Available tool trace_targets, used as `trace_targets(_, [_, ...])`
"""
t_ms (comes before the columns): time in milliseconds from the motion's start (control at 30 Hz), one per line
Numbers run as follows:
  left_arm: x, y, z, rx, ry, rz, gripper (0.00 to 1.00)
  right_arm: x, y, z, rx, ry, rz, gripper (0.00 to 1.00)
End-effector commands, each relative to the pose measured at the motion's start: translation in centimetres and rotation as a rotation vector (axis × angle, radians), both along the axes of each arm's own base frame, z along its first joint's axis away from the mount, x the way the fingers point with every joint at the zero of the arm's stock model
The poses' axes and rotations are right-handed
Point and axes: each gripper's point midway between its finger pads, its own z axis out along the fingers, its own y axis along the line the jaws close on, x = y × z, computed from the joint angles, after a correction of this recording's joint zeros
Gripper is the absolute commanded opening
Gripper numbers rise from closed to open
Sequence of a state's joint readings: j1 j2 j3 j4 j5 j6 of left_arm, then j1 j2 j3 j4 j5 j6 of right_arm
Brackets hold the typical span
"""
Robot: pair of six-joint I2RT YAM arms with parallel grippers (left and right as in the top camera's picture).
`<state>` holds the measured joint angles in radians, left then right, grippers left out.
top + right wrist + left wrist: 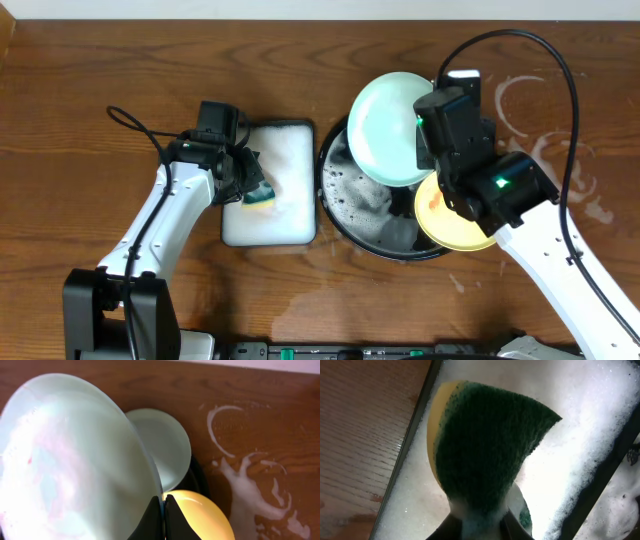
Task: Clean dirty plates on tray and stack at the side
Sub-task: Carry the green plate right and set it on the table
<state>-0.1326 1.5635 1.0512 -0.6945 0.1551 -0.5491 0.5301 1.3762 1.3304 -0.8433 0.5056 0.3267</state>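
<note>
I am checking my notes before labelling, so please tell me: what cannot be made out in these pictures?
Overhead: the right arm covers the right claw and part of the yellow plate.
Overhead: the held mint plate seems to hide the second mint plate, which only the right wrist view shows.
Left wrist: the sponge and foam hide the fingertips of the left claw.

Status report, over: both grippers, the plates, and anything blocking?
Left gripper shut on sponge, at foamy white tray. Right gripper shut on mint plate, smeared, tilted above black tray. Yellow plate and second mint plate lie below. Nothing blocking seen.
</note>
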Motion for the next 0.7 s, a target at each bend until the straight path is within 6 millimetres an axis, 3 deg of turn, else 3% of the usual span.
trace_targets(0, [-0.4,0.1,-0.6,0.001,0.019,-0.005,0.08,0.3,-0.3,-3.5,-0.026,0.09,-0.022,0.01])
trace_targets(167, [-0.4,0.1,-0.6,0.002,0.019,-0.005,0.08,0.0,2.3,-8.2,0.054,0.258,0.065,0.01])
trace_targets(300, [-0.4,0.1,-0.6,0.002,0.019,-0.005,0.08,0.3,3.2,-9.1,0.172,0.307,0.098,0.01])
trace_targets(467, [-0.4,0.1,-0.6,0.002,0.02,-0.005,0.08,2.3,0.0,-6.8,0.333,0.254,0.04,0.01])
trace_targets(600, [-0.5,0.1,-0.6,0.002,0.022,-0.005,0.08,3.2,-4.1,-5.7,0.521,0.243,-0.011,0.01])
trace_targets(667, [-0.5,0.1,-0.6,0.002,0.022,-0.005,0.08,3.4,-7.0,-5.5,0.604,0.243,-0.009,0.01])
